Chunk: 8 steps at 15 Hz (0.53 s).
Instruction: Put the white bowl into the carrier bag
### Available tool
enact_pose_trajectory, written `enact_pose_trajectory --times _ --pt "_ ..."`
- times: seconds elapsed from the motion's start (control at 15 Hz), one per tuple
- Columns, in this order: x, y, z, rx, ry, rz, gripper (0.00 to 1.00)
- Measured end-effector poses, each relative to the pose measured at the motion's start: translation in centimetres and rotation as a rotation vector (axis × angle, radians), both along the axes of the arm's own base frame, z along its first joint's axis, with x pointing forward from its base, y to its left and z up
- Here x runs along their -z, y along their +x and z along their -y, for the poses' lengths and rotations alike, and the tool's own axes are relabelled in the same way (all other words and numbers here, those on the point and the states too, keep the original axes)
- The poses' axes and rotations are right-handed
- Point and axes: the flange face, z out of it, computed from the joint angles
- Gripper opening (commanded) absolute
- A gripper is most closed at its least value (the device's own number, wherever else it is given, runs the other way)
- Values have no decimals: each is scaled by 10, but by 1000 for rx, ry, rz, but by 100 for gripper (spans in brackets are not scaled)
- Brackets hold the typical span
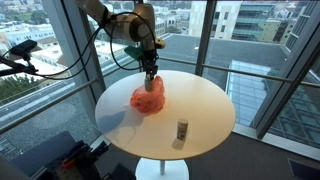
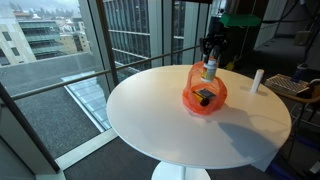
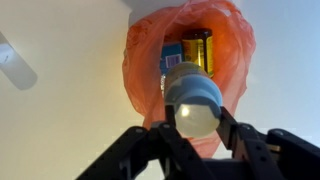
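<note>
No white bowl shows in any view. The carrier bag [image 1: 148,100] is an orange-red plastic bag lying open on the round white table; it also shows in the exterior view [image 2: 190,100] and the wrist view [image 3: 145,55]. My gripper [image 3: 195,125] is shut on a small bottle [image 3: 193,95] with a light-blue body and a pale round end. It holds the bottle upright just above the bag's opening, as seen in both exterior views [image 1: 152,72] [image 2: 209,68]. A blue packet and a yellow bottle with a dark cap lie inside the bag.
A small white cylinder [image 1: 181,130] stands on the table [image 1: 205,105] away from the bag, also in the exterior view [image 2: 257,81]. Glass walls surround the table. A desk with a keyboard [image 2: 287,86] stands beside the table edge.
</note>
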Motion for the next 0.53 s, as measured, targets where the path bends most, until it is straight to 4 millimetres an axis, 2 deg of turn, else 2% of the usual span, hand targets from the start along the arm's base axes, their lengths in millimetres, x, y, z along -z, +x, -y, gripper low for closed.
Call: enact_pose_trajectory --times 0.53 --pt "25 23 44 77 -29 -15 19"
